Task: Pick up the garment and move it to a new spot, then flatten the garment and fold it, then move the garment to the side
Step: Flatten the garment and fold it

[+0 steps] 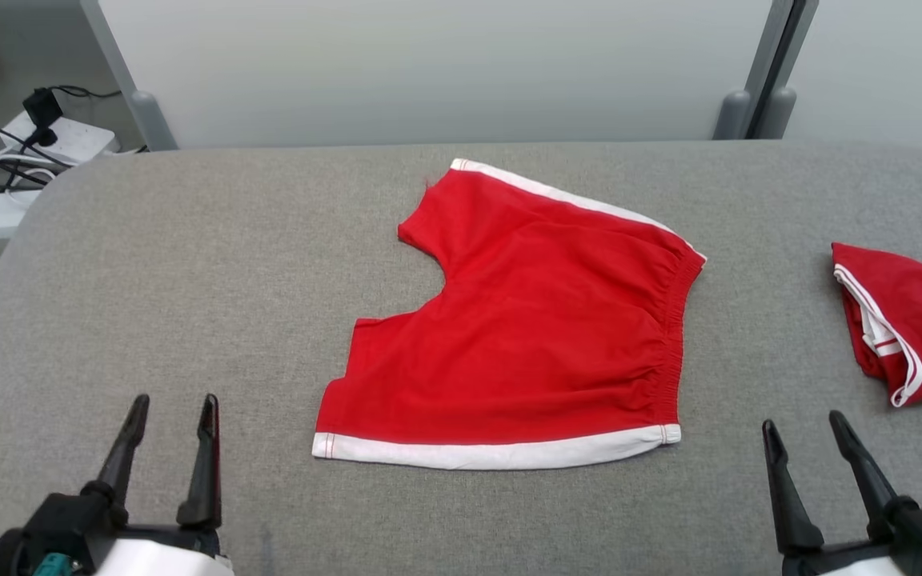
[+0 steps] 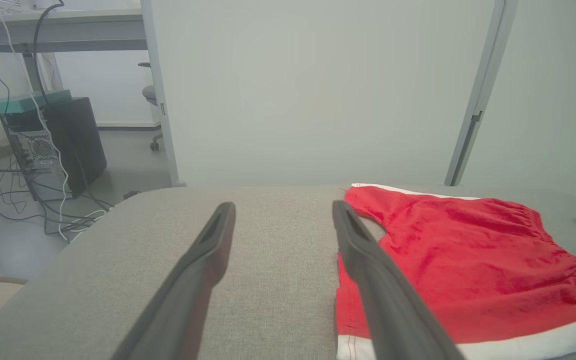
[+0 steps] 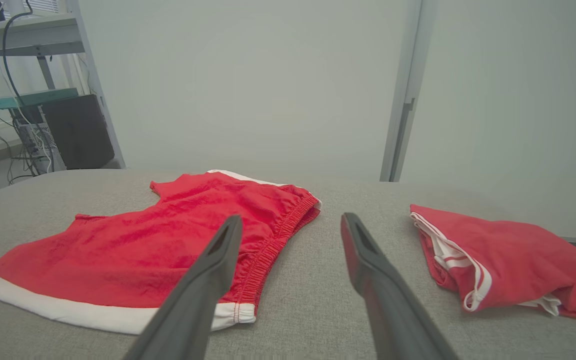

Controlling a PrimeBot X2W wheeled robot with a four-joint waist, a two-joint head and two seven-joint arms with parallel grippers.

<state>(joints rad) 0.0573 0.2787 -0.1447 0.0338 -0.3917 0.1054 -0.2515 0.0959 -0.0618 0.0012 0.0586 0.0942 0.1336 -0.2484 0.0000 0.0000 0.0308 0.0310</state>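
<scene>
The garment (image 1: 533,336) is a pair of red shorts with white side stripes, spread flat in the middle of the grey padded table (image 1: 189,272); its waistband faces right and its leg openings face left. It also lies in the left wrist view (image 2: 468,265) and the right wrist view (image 3: 168,240). My left gripper (image 1: 174,406) hovers open at the lower left, left of the shorts' near corner. At the lower right, past the waistband, my right gripper (image 1: 805,428) stands open and empty. Neither touches cloth.
A second red garment (image 1: 909,328) with white trim lies folded at the table's right edge, also in the right wrist view (image 3: 498,260). Cables and a power strip (image 1: 21,152) sit off the table's far left. A pale partition (image 1: 429,64) stands behind.
</scene>
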